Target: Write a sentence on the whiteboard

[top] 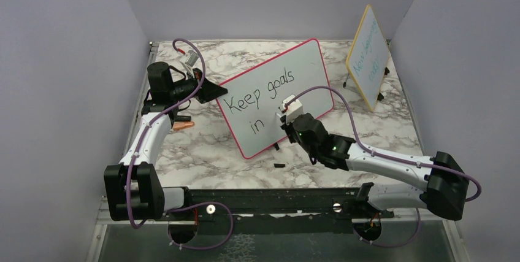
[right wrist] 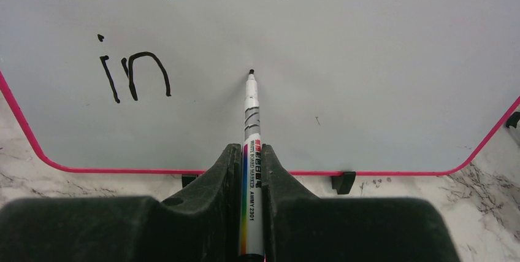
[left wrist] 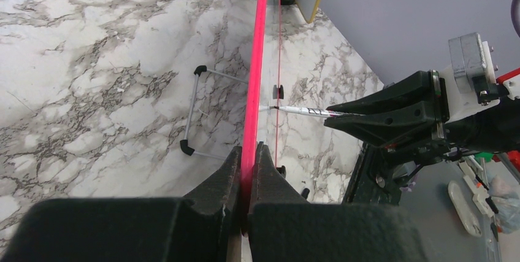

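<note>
The whiteboard [top: 306,72] with its pink-red frame stands tilted in the middle of the table. The sentence [top: 260,93] reads "Keep goals" with "in" below it, in black. My left gripper [top: 211,90] is shut on the board's left edge. In the left wrist view the pink frame [left wrist: 257,59] runs straight up from between the left gripper [left wrist: 248,148] fingers. My right gripper [right wrist: 251,148] is shut on a white marker [right wrist: 252,133]. The marker's black tip rests on the whiteboard [right wrist: 368,59], a little right of "in" [right wrist: 135,75]. The left wrist view also shows the right gripper [left wrist: 343,115].
A smaller yellow-framed board [top: 368,56] with teal writing stands at the back right. A small black piece [top: 279,165] lies on the marble table in front of the whiteboard. An orange object [top: 183,125] lies by the left arm. The board's wire stand [left wrist: 193,108] is behind it.
</note>
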Robot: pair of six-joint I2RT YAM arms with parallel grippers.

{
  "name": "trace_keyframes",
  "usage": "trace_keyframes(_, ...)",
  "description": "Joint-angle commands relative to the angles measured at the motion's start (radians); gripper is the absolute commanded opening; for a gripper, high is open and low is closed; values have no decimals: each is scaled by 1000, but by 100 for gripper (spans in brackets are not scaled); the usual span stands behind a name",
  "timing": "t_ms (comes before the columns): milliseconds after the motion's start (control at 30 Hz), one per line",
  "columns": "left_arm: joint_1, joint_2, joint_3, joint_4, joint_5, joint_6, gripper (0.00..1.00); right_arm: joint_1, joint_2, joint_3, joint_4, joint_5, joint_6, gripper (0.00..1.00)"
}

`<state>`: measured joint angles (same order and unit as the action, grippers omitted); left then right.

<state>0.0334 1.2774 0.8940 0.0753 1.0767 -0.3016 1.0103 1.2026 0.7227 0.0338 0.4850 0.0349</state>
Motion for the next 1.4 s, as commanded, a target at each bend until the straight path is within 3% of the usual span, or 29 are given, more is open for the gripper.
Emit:
trace_keyframes(0,-21,30,-15,-95,-81,87,0,-4,21,29,55,-13,-4,1)
trace_keyframes(1367,-20,27,-15,-95,-86,87,0,-4,-1,23,94,-36,-6,0)
